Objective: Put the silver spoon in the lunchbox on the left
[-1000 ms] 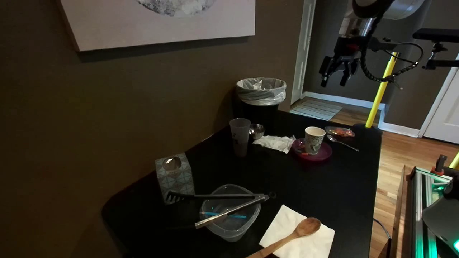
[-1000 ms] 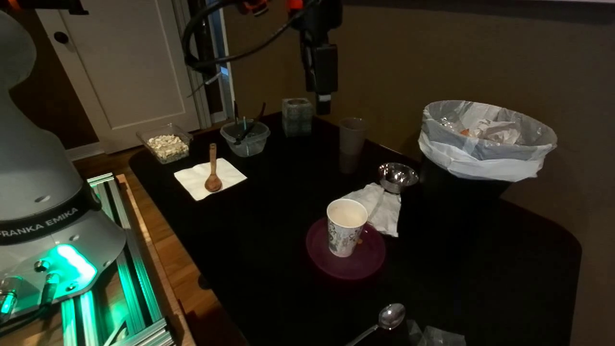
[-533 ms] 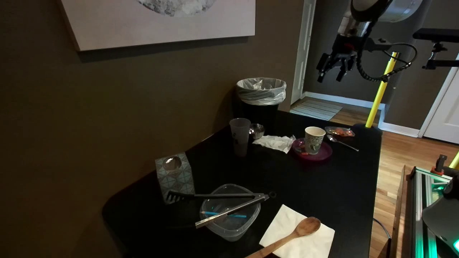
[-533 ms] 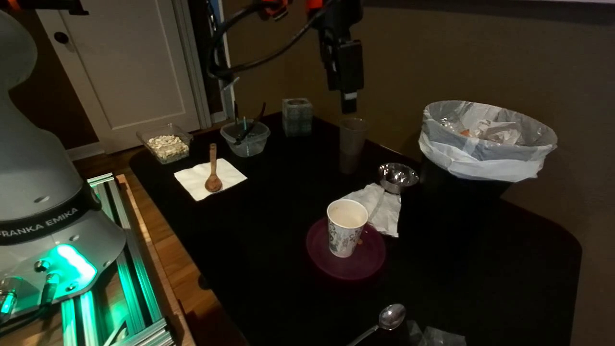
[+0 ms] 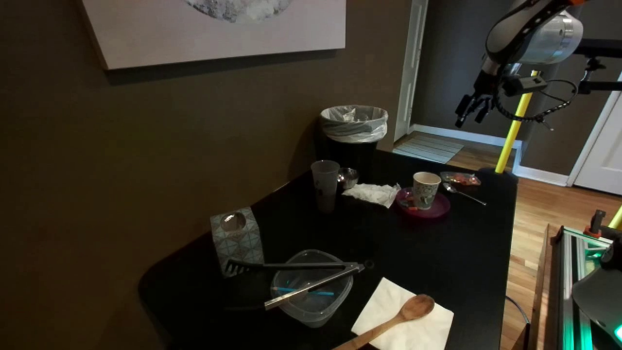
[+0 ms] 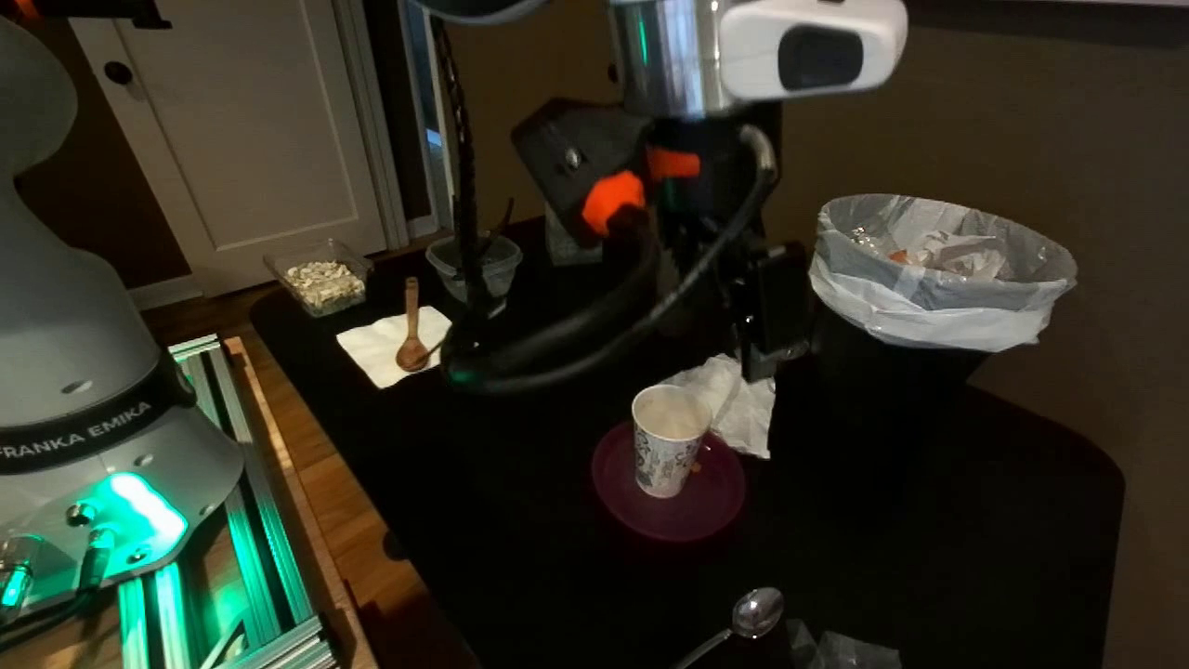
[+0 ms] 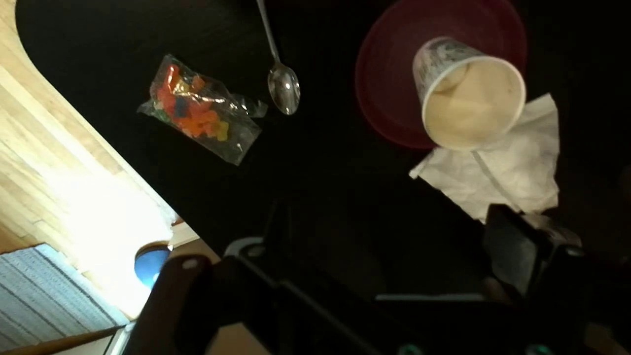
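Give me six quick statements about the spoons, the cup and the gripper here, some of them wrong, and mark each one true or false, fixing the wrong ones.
1. The silver spoon lies on the table, clear of the gripper. True.
2. The wooden spoon rests on a napkin. True.
3. The silver spoon is on that napkin. False: it lies directly on the table.
4. The cup stands on a plate. True.
5. The cup is tipped over. False: it is upright.
6. The gripper is holding the cup. False: it is open and holds nothing.
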Available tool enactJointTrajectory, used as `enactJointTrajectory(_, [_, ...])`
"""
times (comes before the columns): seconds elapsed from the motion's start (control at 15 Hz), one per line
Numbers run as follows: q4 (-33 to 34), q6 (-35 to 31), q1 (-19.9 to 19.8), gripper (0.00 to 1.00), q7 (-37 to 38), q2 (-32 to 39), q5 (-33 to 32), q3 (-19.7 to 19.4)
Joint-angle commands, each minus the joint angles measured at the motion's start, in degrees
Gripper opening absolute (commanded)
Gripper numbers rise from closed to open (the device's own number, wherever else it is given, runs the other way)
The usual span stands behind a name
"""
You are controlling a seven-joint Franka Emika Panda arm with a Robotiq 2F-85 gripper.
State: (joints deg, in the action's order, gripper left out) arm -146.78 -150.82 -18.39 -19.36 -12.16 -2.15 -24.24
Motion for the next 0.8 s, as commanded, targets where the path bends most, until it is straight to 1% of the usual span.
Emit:
enactJointTrajectory(0.0, [-0.6, -3.0, -0.9, 1.00, -6.2, 6.7, -0.2, -2.2])
enactJointTrajectory(0.07, [-0.4, -3.2, -1.6, 1.00, -5.1, 7.7, -1.2, -1.9])
enactJointTrajectory(0.13, [-0.5, -1.2, -1.5, 1.00, -4.5, 4.8, 0.0, -1.3])
enactJointTrajectory(0.27, [-0.5, -2.2, -1.9, 1.00, -4.6, 6.8, -0.1, -1.2])
enactJointTrajectory(0.47, [-0.3, -2.4, -2.0, 1.00, -4.6, 7.4, -0.1, -1.1])
enactJointTrajectory(0.53, [-0.5, -4.1, -1.4, 1.00, -6.5, 8.8, 0.8, -1.0])
enactJointTrajectory(0.67, [-0.7, -4.8, -0.3, 1.00, -12.1, 12.1, 4.8, -1.1])
enactJointTrajectory(0.73, [-0.7, -4.4, 0.2, 1.00, -16.0, 13.3, 8.0, -0.9])
